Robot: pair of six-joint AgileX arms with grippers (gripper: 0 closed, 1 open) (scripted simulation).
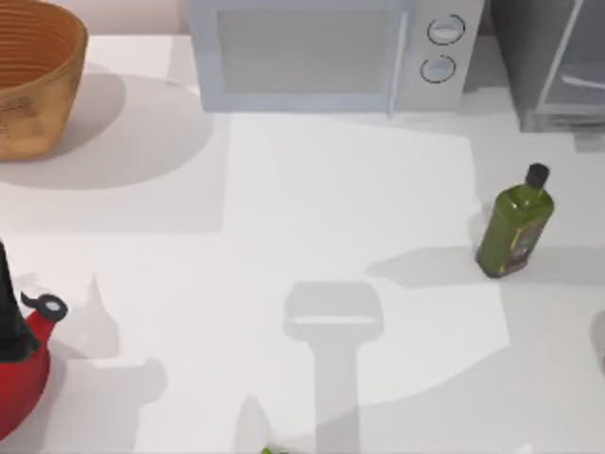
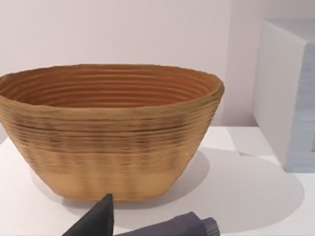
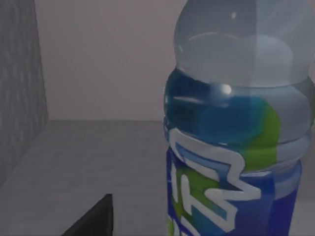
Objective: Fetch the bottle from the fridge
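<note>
Bottle (image 3: 236,128) looms closest, upright between grey walls, seemingly inside the fridge (image 1: 553,66), just beside the right gripper (image 3: 96,221). Whether that gripper has hold of it, I cannot tell. It would do best to close squarely round the body below the shoulder, then draw straight out, keeping the bottle upright. The left gripper (image 2: 138,226) idles facing the basket (image 2: 110,132); I cannot tell its state either.

Left to right on the table:
- one kettle (image 1: 21,364)
- one basket
- one microwave (image 1: 331,52)
- one green bottle (image 1: 513,232)
- one fridge
</note>
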